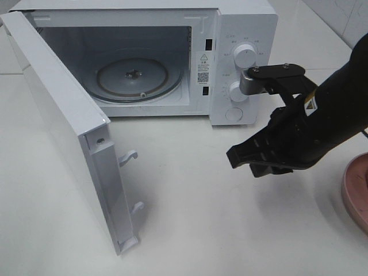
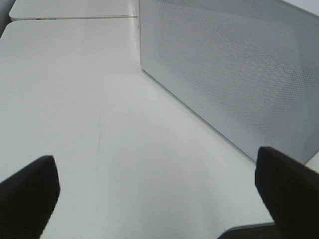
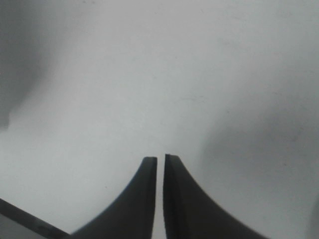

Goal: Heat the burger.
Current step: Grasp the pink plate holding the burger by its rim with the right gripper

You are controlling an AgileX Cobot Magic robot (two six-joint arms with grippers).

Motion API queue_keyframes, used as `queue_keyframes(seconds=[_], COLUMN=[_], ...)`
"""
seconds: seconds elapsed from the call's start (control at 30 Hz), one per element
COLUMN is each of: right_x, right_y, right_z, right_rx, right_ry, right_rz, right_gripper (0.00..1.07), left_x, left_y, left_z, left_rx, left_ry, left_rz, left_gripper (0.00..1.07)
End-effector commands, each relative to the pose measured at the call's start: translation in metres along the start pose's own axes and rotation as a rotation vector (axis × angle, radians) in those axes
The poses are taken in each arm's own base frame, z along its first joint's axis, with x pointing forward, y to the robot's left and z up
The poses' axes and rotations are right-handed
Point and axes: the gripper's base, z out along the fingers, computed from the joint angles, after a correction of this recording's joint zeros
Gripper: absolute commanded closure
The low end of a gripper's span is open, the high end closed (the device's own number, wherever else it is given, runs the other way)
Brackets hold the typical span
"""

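The burger is out of view in all three frames. The white microwave stands at the back with its door swung wide to the left. Its glass turntable is bare. My right gripper hovers over the table in front of the control panel, angled down and to the left. In the right wrist view its fingertips are almost together, with only a thin slit and nothing between them. My left gripper is open and empty, low over the table beside the door's perforated outer face.
A pink round plate lies at the right edge of the table, partly cut off. Two latch hooks stick out from the open door's edge. Two knobs sit on the control panel.
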Motion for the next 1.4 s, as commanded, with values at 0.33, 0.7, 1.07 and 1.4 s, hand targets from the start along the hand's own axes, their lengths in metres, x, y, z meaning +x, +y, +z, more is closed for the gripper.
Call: queue_keyframes(seconds=[0.33, 0.7, 1.07, 1.4], right_x=[0.016, 0.025, 0.04, 0.057], right_y=[-0.044, -0.079, -0.093, -0.097], right_z=[-0.019, -0.026, -0.017, -0.004], right_rx=[0.168, 0.261, 0.303, 0.344], right_ry=[0.245, 0.287, 0.294, 0.288], right_rz=[-0.146, -0.081, 0.061, 0.085], right_gripper=[0.72, 0.08, 0.13, 0.15], left_x=[0.0, 0.0, 0.0, 0.0], left_y=[0.0, 0.0, 0.0, 0.0], left_z=[-0.002, -0.002, -0.002, -0.002], left_rx=[0.001, 0.001, 0.001, 0.001], left_ry=[-0.029, -0.029, -0.029, -0.029], left_rz=[-0.005, -0.005, -0.005, -0.005], left_gripper=[0.07, 0.07, 0.07, 0.07])
